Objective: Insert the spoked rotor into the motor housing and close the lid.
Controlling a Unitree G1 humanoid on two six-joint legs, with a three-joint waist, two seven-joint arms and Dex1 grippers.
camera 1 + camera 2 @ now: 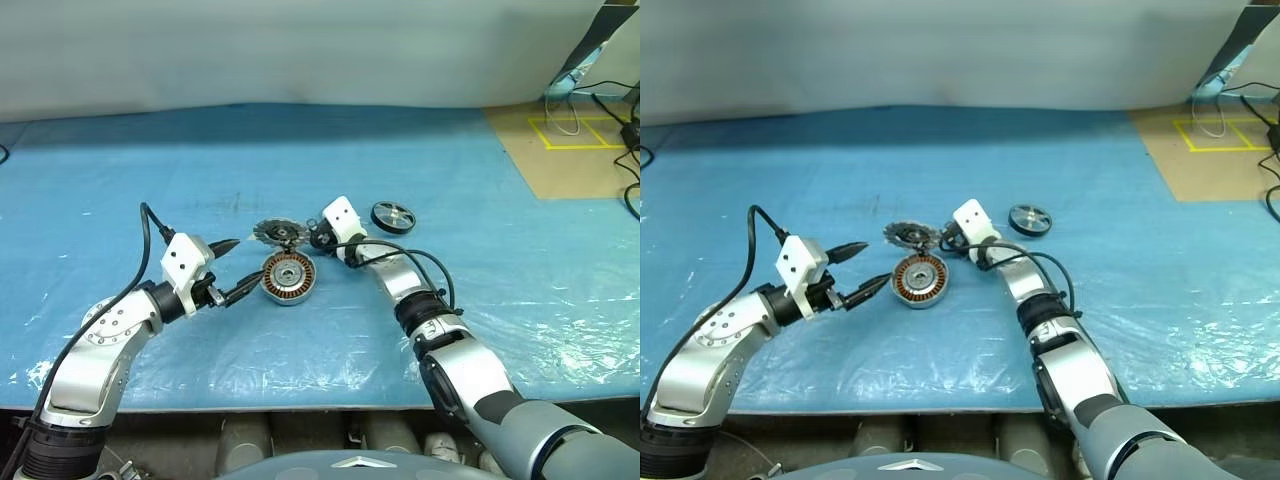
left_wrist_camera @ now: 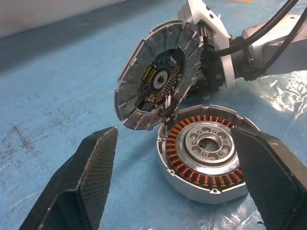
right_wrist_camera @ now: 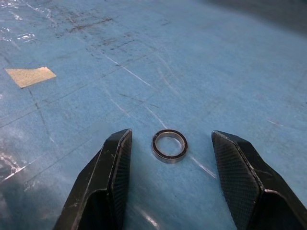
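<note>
The left gripper (image 1: 237, 268) is standing open beside the motor housing (image 1: 289, 277), w/ nothing in it. The right gripper (image 3: 170, 178) is also open, a small ring (image 3: 170, 145) lying between its fingers on the blue table (image 1: 480, 190). The lid (image 2: 156, 81) is tilting over the housing's back edge. The spoked rotor (image 1: 393, 217) is lying apart, near the right arm.

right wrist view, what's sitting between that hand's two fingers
a small metal ring lies flat on the blue sheet, midway in the gap and touching neither finger; the right wrist view shows it
</note>
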